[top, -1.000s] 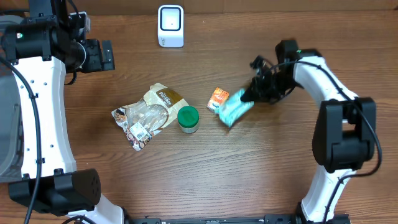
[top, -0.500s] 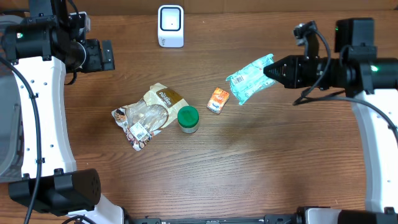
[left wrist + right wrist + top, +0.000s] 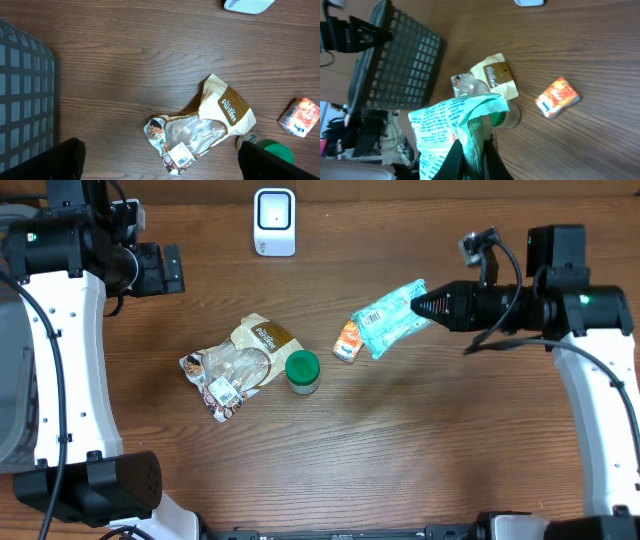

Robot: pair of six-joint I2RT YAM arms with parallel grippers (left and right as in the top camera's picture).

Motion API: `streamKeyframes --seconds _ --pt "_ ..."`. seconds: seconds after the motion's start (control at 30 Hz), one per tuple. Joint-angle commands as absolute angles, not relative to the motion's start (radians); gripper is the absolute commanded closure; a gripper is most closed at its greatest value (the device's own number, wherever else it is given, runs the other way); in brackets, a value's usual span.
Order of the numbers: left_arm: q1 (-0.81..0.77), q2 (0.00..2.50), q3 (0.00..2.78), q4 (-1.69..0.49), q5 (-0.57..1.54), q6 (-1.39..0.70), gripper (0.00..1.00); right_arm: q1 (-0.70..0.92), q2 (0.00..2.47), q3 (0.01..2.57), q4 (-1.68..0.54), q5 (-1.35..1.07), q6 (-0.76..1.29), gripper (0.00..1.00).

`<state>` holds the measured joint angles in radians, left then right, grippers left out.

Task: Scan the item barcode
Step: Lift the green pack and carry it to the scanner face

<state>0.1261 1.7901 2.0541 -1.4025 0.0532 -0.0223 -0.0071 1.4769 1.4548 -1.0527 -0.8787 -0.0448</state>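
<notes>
Between the right fingers (image 3: 432, 307), a teal packet (image 3: 390, 321) is hanging clear of the desk (image 3: 400, 450); the fingers are pinching together on its crumpled end.

Hidden or unclear:
- In the right wrist view the packet is covering part of the green-lidded jar (image 3: 512, 116), and it is running off the lower edge. Its print is too small to read.
- In the left wrist view only the tips of the left fingers (image 3: 65, 160) are showing, at the bottom corners. The jar is being partly hidden by one fingertip and the white scanner (image 3: 248, 4) cut by the upper edge.

Pose:
- The right arm is reaching in level, its fingers pointing toward the left arm's side.
- The left arm is hovering high, its fingers standing wide apart and gripping nothing, with a dark mesh basket (image 3: 25, 100) lying off to one side of them.

Relative to the right fingers:
- An orange box (image 3: 349, 340) is lying just past the packet's free end.
- The jar and a brown-and-clear bag (image 3: 238, 365) are lying farther on.
- The scanner is sitting well apart.
</notes>
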Motion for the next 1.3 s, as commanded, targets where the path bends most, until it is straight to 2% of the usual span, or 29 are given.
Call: streamKeyframes --seconds 0.0,0.3,0.47,0.57,0.67,0.83,1.0,1.13,1.27 --pt "0.124 1.798 2.050 -1.402 0.068 -0.006 0.00 -0.010 1.354 1.388 -0.997 -0.876 -0.040 0.96" --pt "0.124 1.798 2.050 -1.402 0.068 -0.006 0.00 0.023 1.223 1.205 -0.816 -0.869 0.110 0.96" --pt "0.124 1.798 2.050 -1.402 0.068 -0.006 0.00 0.111 1.226 1.203 -0.748 -0.856 0.172 0.96" --pt "0.124 1.798 2.050 -1.402 0.068 -0.006 0.00 0.179 1.234 1.211 -0.661 -0.795 0.268 0.96" --pt "0.124 1.798 2.050 -1.402 0.068 -0.006 0.00 0.241 1.284 1.289 -0.665 -0.723 0.291 0.96" --pt "0.124 1.798 2.050 -1.402 0.068 -0.006 0.00 0.336 1.486 1.608 -0.849 -0.574 0.198 0.96" --pt "0.124 1.798 2.050 -1.402 0.068 -0.006 0.00 0.422 1.727 1.982 -0.926 -0.245 0.139 0.96" --pt "0.124 1.798 2.050 -1.402 0.068 -0.006 0.00 0.471 1.856 2.067 -0.749 0.029 0.038 0.96" --pt "0.124 1.798 2.050 -1.402 0.068 -0.006 0.00 0.504 1.985 2.065 -0.474 0.202 -0.284 0.96"
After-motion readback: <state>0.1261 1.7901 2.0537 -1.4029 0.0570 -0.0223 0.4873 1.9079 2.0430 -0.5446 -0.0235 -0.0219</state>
